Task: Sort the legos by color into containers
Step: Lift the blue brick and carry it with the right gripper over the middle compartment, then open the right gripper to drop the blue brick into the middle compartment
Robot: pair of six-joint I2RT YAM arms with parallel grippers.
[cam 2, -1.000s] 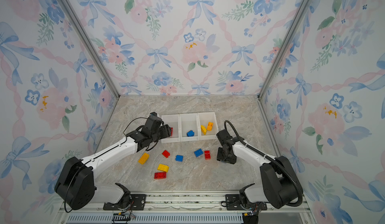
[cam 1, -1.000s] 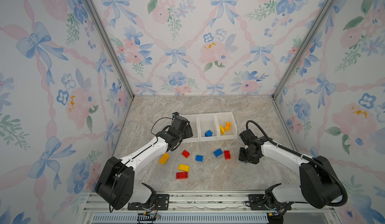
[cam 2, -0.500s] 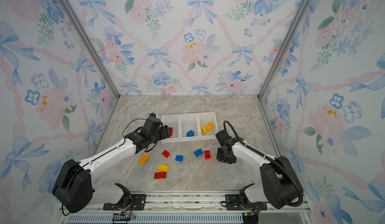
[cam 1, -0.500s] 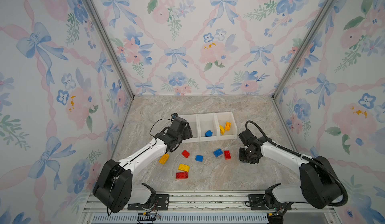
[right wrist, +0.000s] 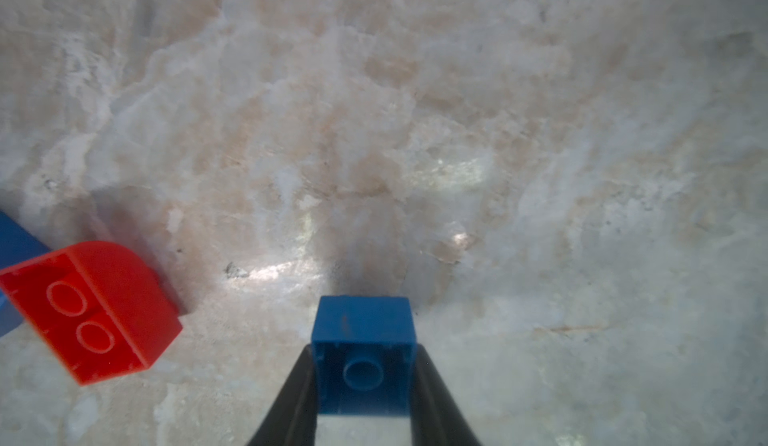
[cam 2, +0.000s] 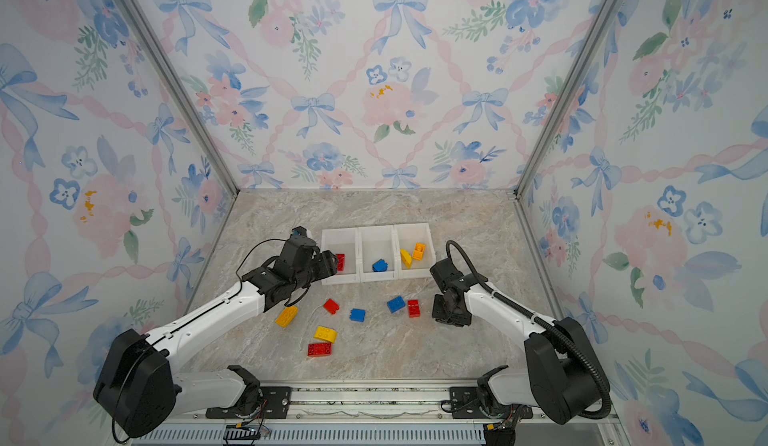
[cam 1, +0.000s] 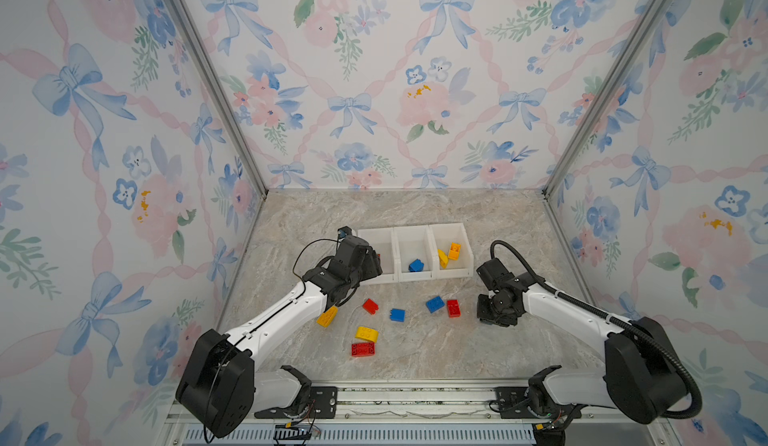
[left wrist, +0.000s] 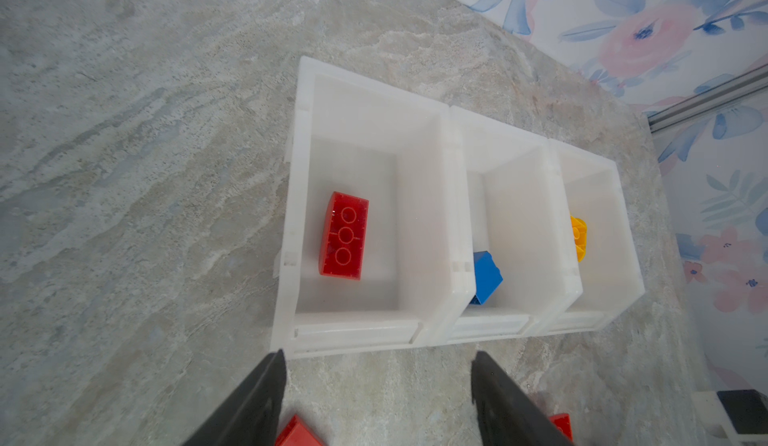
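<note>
Four legos (cam 2: 418, 251) are logged in the containers (cam 1: 411, 229), mid-frame in both top views: red brick (left wrist: 344, 235), blue brick (cam 1: 416, 265), two yellow bricks (cam 1: 454, 251). Seven loose bricks (cam 1: 366, 334) are counted unsorted on the table (cam 1: 415, 363) just below. A blue cube (right wrist: 363, 323) is clamped in the right hand (right wrist: 363, 348); the left hand (left wrist: 378, 356) is held wide, empty.

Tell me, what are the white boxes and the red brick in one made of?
The white boxes look like plastic, matte and a bit see-through, maybe: their walls glow softly. The red brick looks like hard shiny plastic, with moulded rings showing on it.
</note>
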